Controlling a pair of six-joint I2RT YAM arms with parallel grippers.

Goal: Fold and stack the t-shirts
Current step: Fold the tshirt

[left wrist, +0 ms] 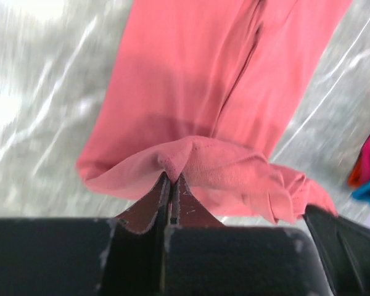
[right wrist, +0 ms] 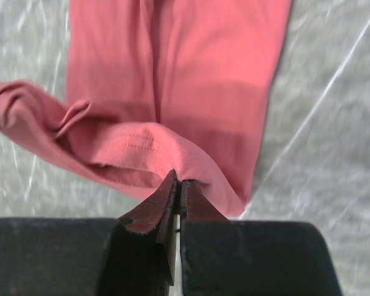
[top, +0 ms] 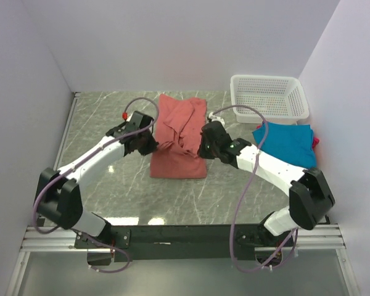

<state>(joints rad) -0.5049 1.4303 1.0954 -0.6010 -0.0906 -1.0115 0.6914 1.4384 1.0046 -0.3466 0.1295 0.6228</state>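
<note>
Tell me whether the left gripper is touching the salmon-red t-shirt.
Touching. The left wrist view shows the left gripper shut on a pinched fold of the salmon-red t-shirt, the cloth bunching right at its tips.

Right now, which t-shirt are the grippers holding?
The salmon-red t-shirt mid-table: the left gripper and right gripper each pinch its edge. The teal-blue t-shirt lies untouched near the white basket.

3 t-shirts: 1 salmon-red t-shirt (top: 179, 139), 1 teal-blue t-shirt (top: 287, 143), 1 magenta t-shirt (top: 315, 141) seen only as a sliver. 1 white mesh basket (top: 265, 78). 1 marble-patterned table (top: 105, 111). 2 arms, left arm (top: 92, 160) and right arm (top: 274, 168). 2 grippers, left gripper (top: 153, 143) and right gripper (top: 202, 147).
</note>
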